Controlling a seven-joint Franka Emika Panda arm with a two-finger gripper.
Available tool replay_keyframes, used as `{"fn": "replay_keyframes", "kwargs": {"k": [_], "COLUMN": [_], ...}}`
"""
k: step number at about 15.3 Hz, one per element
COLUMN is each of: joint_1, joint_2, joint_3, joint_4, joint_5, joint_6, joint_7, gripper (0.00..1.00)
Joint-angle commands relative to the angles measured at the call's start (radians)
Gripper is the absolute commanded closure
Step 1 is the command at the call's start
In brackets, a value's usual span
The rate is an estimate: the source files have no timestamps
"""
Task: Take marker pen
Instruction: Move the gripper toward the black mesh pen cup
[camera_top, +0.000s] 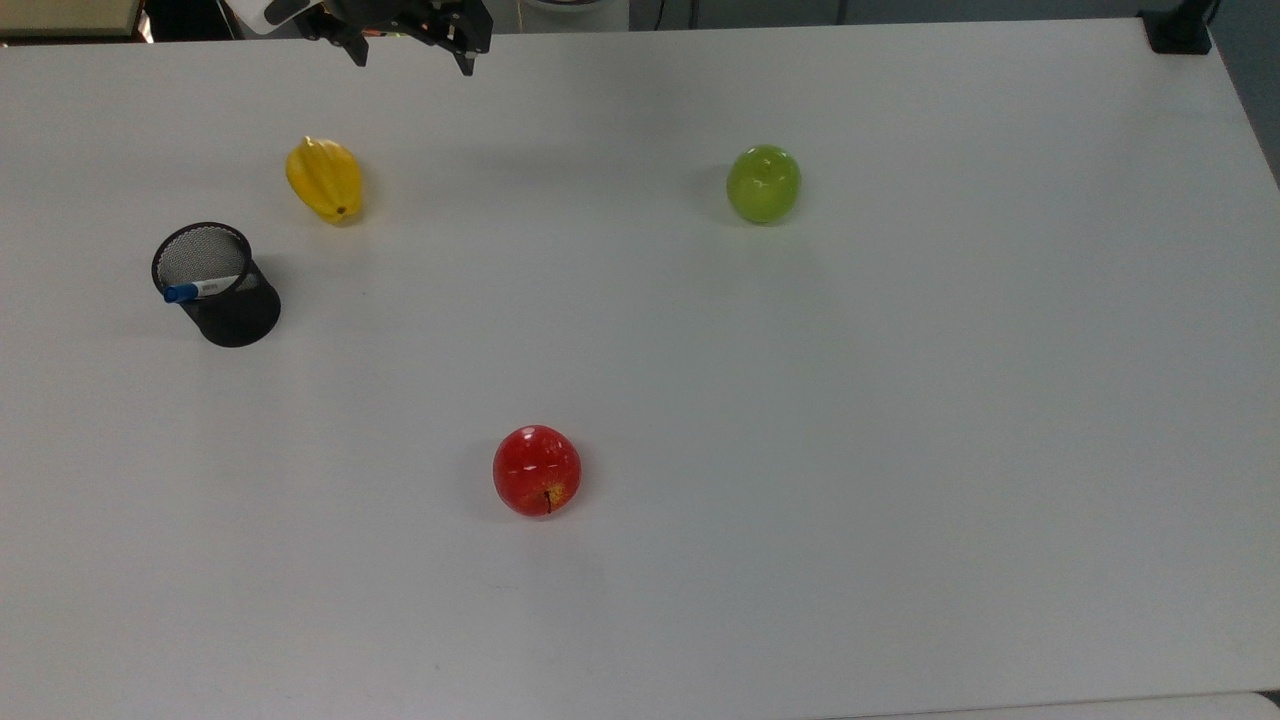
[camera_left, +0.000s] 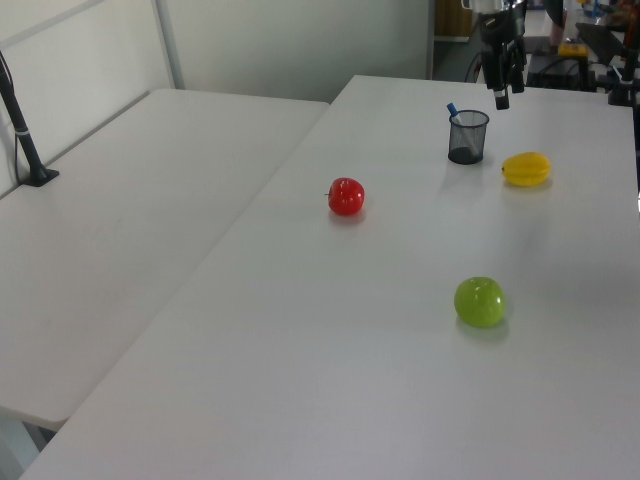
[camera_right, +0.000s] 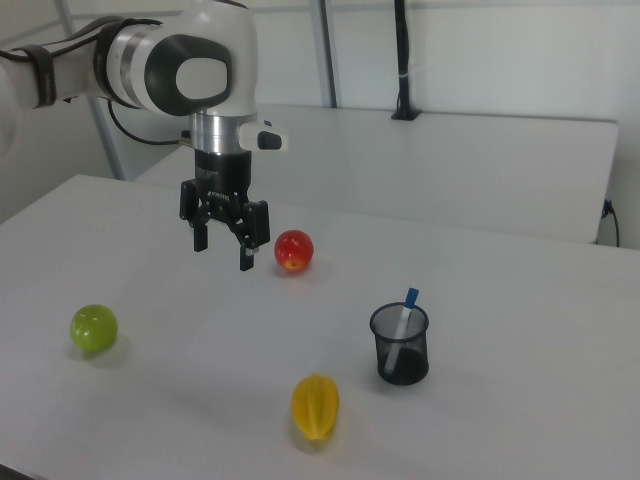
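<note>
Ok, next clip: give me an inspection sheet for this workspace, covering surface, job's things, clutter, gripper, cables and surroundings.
Surface: white table, bare apart from the items below.
Job's things: marker stands tilted in the black mesh cup, blue cap up above the rim.
Clutter: red apple, green apple and yellow starfruit, each lying apart from the others and from the cup.
Gripper: gripper open, empty, hanging above the table, off to the right view's left of the cup.
Cables: a dark cable runs along the arm; more near a black post.
Surroundings: a second white table alongside, with the post clamped on it; wall behind.
</note>
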Motion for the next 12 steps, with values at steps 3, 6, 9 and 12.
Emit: {"fn": "replay_keyframes", "kwargs": {"k": [3, 6, 9, 12], "joint_1": [-0.013, -0.025, -0.094, -0.154], "joint_2": [-0.054, -0.054, -0.041, -0.031], "joint_3": [-0.015, -0.019, -0.020, -0.020], "joint_4": [-0.013, -0.009, 0.049, 0.080], "joint_5": [-0.006, 0.011, 0.060, 0.058], "joint_6": [-0.021, -0.016, -0.010, 0.060], "joint_7": [-0.010, -0.006, -0.010, 0.005], "gripper": [0.00, 0.00, 0.00, 0.00]}}
